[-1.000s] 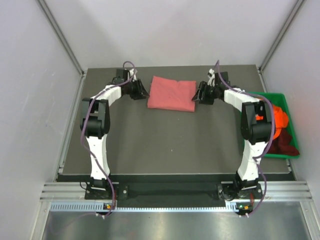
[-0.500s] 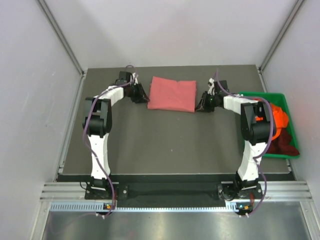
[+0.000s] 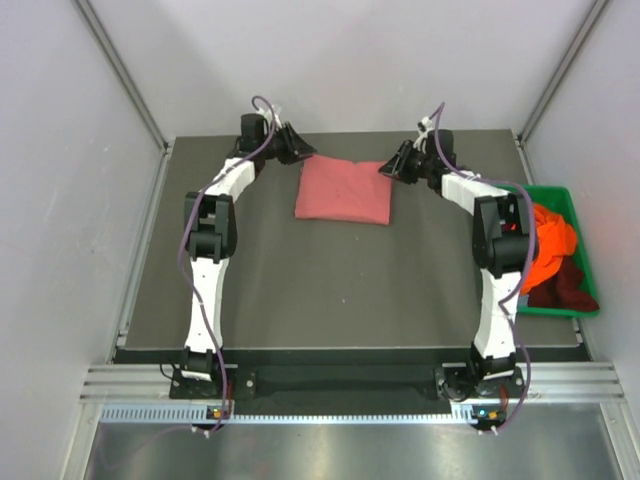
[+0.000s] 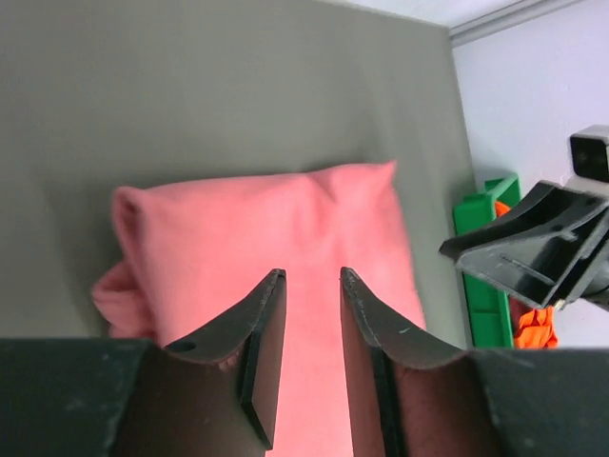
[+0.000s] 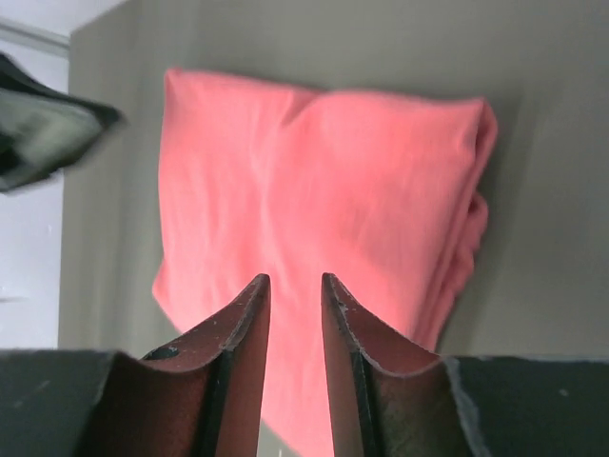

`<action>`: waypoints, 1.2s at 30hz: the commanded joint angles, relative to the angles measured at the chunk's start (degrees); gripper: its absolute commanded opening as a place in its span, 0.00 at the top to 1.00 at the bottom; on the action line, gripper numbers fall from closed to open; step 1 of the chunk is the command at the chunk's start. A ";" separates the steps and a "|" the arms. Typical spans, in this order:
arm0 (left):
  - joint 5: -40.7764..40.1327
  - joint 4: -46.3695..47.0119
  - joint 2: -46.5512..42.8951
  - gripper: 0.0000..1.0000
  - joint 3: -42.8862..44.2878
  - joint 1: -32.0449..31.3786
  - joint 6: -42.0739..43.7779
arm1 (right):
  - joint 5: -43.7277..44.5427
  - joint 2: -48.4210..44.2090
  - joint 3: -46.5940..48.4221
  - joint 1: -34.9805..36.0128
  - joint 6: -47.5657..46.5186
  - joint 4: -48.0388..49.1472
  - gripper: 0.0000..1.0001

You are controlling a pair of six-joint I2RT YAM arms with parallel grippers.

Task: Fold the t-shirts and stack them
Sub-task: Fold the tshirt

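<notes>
The salmon-pink t-shirt (image 3: 344, 190) lies folded into a flat rectangle at the far middle of the dark table. My left gripper (image 3: 299, 149) hovers at its far left corner and my right gripper (image 3: 387, 168) at its far right corner, both raised and clear of the cloth. In the left wrist view the jaws (image 4: 312, 276) stand a little apart with nothing between them, above the shirt (image 4: 276, 224). In the right wrist view the jaws (image 5: 293, 280) are likewise a little apart and empty above the shirt (image 5: 324, 171). An orange t-shirt (image 3: 551, 235) and a maroon t-shirt (image 3: 566, 285) lie in the bin.
The green plastic bin (image 3: 554, 194) stands at the table's right edge, beside the right arm. It also shows in the left wrist view (image 4: 481, 240). White walls with metal rails close in the far side and both sides of the table (image 3: 330, 290).
Both grippers have lifted from the table at the shirt's left and right edges and moved toward its far corners. The folded shirt has stayed in place.
</notes>
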 commanded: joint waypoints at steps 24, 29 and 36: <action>-5.12 -4.02 -15.59 0.62 -11.76 -0.01 6.18 | -6.72 -4.09 -3.21 0.94 1.79 6.59 0.66; 0.95 5.37 -18.77 0.62 -25.83 -2.55 4.07 | -13.66 -0.06 -7.16 1.64 5.04 13.26 0.65; -2.11 2.84 -11.83 0.65 -30.06 -3.97 4.94 | -12.27 3.81 -11.21 0.16 0.92 8.36 0.66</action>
